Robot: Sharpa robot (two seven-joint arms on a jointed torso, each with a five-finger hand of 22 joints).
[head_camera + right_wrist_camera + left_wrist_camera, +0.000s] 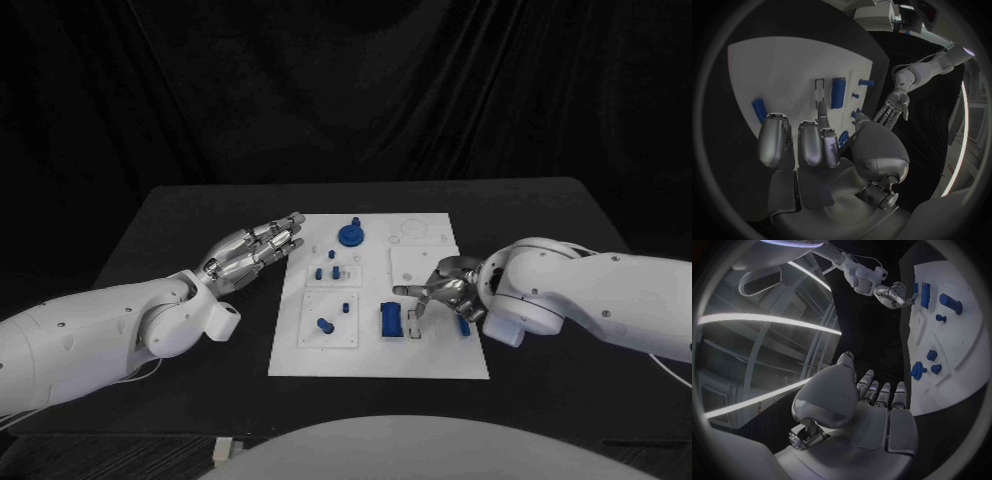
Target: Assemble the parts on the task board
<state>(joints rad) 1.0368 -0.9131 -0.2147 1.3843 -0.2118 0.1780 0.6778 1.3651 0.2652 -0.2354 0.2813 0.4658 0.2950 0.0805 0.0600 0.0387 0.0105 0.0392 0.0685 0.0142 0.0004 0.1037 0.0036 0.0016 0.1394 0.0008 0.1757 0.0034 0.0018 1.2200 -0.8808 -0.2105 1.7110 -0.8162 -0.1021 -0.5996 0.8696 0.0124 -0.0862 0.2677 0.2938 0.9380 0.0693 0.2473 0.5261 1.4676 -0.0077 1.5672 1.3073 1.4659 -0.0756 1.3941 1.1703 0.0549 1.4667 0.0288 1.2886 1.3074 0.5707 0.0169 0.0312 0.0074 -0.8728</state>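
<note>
The board (378, 358) is lying in the middle of the table (173, 215), with blue parts (351, 236) scattered across it. The left hand (257, 248) is hovering flat and wide beside the board's left edge, holding nothing. The right hand (440, 292) is reaching over the right side, fingers spread, beside a long blue block (389, 320); another blue piece (463, 325) is sitting close under it. I cannot tell whether it is touching either. A careless close risks knocking the block askew.

I saw my right hand (811, 145) spread empty above the task board (773, 70), a long blue block (838, 92) beyond its fingertips and another blue piece (758, 110) nearer the board's edge.
</note>
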